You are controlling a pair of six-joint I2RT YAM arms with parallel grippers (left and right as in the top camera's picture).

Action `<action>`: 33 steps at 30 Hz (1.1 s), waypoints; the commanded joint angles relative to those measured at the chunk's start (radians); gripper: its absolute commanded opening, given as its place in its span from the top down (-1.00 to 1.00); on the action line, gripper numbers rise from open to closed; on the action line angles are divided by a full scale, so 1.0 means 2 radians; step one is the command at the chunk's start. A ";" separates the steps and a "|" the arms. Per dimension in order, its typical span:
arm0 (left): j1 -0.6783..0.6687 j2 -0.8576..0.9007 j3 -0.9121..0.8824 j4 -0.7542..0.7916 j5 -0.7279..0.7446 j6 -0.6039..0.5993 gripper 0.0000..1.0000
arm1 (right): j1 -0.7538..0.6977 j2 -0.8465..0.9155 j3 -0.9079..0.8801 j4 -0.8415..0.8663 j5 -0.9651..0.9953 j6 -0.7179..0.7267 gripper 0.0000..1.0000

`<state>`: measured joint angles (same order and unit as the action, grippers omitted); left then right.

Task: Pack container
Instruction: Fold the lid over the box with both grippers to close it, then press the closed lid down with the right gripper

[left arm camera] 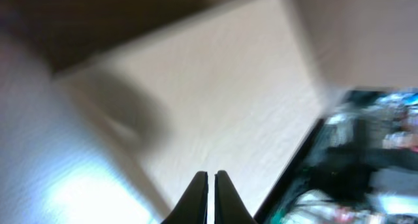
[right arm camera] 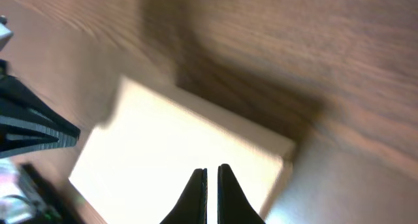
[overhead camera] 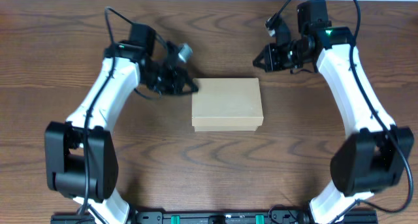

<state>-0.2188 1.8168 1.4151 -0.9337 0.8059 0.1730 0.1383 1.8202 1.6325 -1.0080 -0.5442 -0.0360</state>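
Observation:
The container [overhead camera: 227,104] is a plain tan cardboard box with its lid down, lying at the middle of the wooden table. It fills much of the left wrist view [left arm camera: 215,100] and shows bright in the right wrist view [right arm camera: 176,165]. My left gripper [overhead camera: 189,87] is shut and empty, its tips right at the box's upper left corner; in its own view the fingers [left arm camera: 211,178] are over the lid. My right gripper [overhead camera: 261,61] is shut and empty, above the table just past the box's upper right corner; it also shows in its own view [right arm camera: 211,175].
The dark wood table [overhead camera: 215,165] runs round the box on all sides. The arm bases [overhead camera: 215,217] sit along the front edge. No markers or other loose things show.

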 commanded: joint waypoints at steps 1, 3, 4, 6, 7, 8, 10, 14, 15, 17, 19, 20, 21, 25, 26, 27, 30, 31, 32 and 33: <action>-0.029 -0.029 0.004 -0.031 -0.219 0.027 0.79 | 0.032 -0.034 0.008 -0.024 0.122 -0.021 0.97; -0.036 -0.045 0.004 -0.036 -0.314 -0.014 0.56 | 0.053 -0.049 0.008 -0.033 0.165 -0.020 0.98; -0.036 -0.055 0.004 -0.035 -0.355 -0.035 0.52 | 0.067 -0.058 0.008 -0.035 0.185 -0.019 0.98; -0.031 -0.075 0.004 -0.031 -0.407 -0.073 0.41 | 0.093 -0.073 0.008 -0.036 0.220 0.002 0.97; -0.024 -0.086 0.004 -0.030 -0.431 -0.096 0.24 | 0.106 -0.079 0.008 -0.036 0.234 0.013 0.97; -0.015 -0.097 0.004 -0.029 -0.451 -0.116 0.12 | 0.120 -0.084 0.008 -0.035 0.248 0.026 0.94; 0.003 -0.116 0.004 -0.029 -0.473 -0.128 -0.14 | 0.145 -0.092 0.008 -0.034 0.269 0.050 0.95; 0.040 -0.135 0.004 -0.035 -0.477 -0.128 -0.16 | 0.187 -0.095 0.008 -0.034 0.286 0.100 0.97; 0.046 -0.135 0.004 -0.036 -0.476 -0.128 -0.16 | 0.195 -0.095 0.006 -0.034 0.286 0.112 0.97; 0.053 -0.135 0.003 -0.039 -0.474 -0.127 -0.15 | 0.213 -0.095 0.000 -0.034 0.291 0.135 0.97; 0.054 -0.135 0.000 -0.036 -0.473 -0.124 -0.16 | 0.229 -0.094 -0.008 -0.033 0.299 0.157 0.97; 0.054 -0.135 0.000 -0.036 -0.473 -0.124 -0.16 | 0.236 -0.094 -0.012 -0.033 0.303 0.164 0.97; 0.054 -0.135 0.000 -0.035 -0.472 -0.124 -0.16 | 0.242 -0.094 -0.016 -0.033 0.306 0.172 0.97; 0.054 -0.135 0.000 -0.031 -0.472 -0.124 -0.16 | 0.262 -0.094 -0.046 -0.029 0.309 0.199 0.98; 0.054 -0.135 0.000 -0.030 -0.471 -0.124 -0.17 | 0.266 -0.094 -0.054 -0.028 0.307 0.204 0.97; 0.054 -0.135 0.000 -0.030 -0.469 -0.124 -0.17 | 0.269 -0.094 -0.064 -0.025 0.307 0.209 0.97; 0.054 -0.135 0.000 -0.030 -0.466 -0.124 -0.18 | 0.276 -0.094 -0.083 -0.021 0.307 0.220 0.98; 0.054 -0.135 0.000 -0.030 -0.461 -0.124 -0.17 | 0.277 -0.094 -0.089 -0.020 0.307 0.222 0.97; 0.054 -0.135 0.000 -0.030 -0.458 -0.124 -0.17 | 0.277 -0.094 -0.094 -0.019 0.305 0.223 0.97; 0.054 -0.135 0.000 -0.030 -0.456 -0.124 -0.17 | 0.278 -0.094 -0.097 -0.018 0.305 0.224 0.97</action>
<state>-0.1127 1.5471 1.4151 -0.9909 -0.1120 -0.0601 0.6834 1.6432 1.4612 -1.0500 0.0502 0.3664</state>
